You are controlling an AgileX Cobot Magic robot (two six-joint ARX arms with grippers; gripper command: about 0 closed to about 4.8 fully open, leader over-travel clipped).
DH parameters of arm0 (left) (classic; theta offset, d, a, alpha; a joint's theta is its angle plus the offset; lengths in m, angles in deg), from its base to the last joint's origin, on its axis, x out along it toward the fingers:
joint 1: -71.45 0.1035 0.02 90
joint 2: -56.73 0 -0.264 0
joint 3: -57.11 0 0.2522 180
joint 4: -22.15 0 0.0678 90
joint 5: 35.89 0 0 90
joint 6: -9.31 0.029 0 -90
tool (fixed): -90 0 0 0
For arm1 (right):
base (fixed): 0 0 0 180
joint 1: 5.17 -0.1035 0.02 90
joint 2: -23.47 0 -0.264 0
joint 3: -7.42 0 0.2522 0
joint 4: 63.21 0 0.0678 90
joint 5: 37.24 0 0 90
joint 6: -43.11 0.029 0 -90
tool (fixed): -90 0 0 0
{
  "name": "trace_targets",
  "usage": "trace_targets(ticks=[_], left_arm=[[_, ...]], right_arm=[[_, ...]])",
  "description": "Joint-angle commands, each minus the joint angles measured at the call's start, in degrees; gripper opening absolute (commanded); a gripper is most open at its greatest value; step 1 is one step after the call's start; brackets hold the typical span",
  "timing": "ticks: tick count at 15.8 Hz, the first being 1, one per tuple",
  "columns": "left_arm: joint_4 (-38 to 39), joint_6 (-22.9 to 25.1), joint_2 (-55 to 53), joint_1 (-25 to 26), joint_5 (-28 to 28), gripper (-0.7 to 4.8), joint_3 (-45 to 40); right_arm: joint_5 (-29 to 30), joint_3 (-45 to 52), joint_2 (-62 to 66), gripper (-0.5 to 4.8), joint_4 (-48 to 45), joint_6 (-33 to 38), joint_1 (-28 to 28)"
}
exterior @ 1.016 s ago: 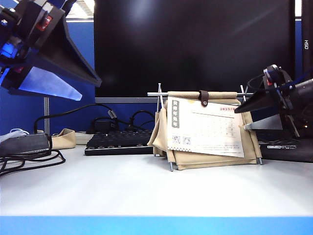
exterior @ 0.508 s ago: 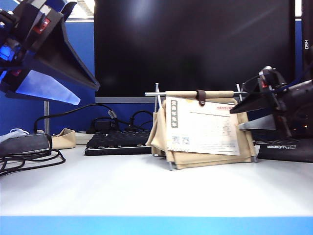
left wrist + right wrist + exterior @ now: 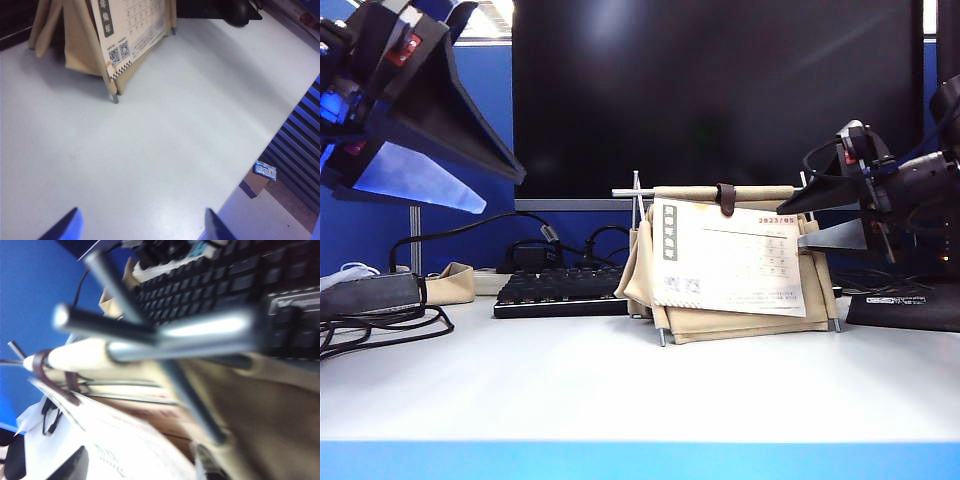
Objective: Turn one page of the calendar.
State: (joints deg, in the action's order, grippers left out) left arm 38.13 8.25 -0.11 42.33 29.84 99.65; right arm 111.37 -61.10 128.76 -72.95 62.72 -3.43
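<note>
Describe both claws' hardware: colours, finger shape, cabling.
Left claw: black wedge-shaped fingers, blue-lit inner faces, red part on the housing. Right claw beside the calendar: one black tapered finger, one pale grey, black wrist with a red part and looped black cables.

Surface: white table, blue front edge | On it: calendar centre-right; black keyboard behind-left; cables far left; beige pouch

You see the calendar: matt white paper sheets, beige cloth stand, smooth shiny metal rods, brown leather-like strap. Table: smooth white, faint sheen. Keyboard: matt black plastic
</note>
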Motion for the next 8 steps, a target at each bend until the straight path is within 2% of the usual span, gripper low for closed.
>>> trace_targets(ticks=[1, 3, 6, 7, 8], left_arm=[[-0.55, 0.13, 0.09, -0.04, -0.61, 3.23, 0.33], [-0.55, 0.15, 0.09, -0.02, -0.59, 3.23, 0.33], [-0.55, 0.17, 0.11, -0.02, -0.59, 3.23, 0.33], [-0.55, 0.17, 0.09, -0.02, -0.61, 3.23, 0.33], [-0.55, 0.17, 0.09, -0.02, -0.61, 3.23, 0.33]], right_arm=[[2.89, -0.44, -0.26, 2.74, 0.00, -0.13, -0.98], [4.46, -0.35, -0.24, 2.74, 4.50, -1.05, -1.03], [4.76, 0.55, -0.26, 2.74, 13.75, -8.35, -1.14], [4.66, 1.25, -0.26, 2.69, 13.46, -8.98, -1.14], [4.44, 1.81, -0.24, 2.32, 12.44, -9.42, -1.14]])
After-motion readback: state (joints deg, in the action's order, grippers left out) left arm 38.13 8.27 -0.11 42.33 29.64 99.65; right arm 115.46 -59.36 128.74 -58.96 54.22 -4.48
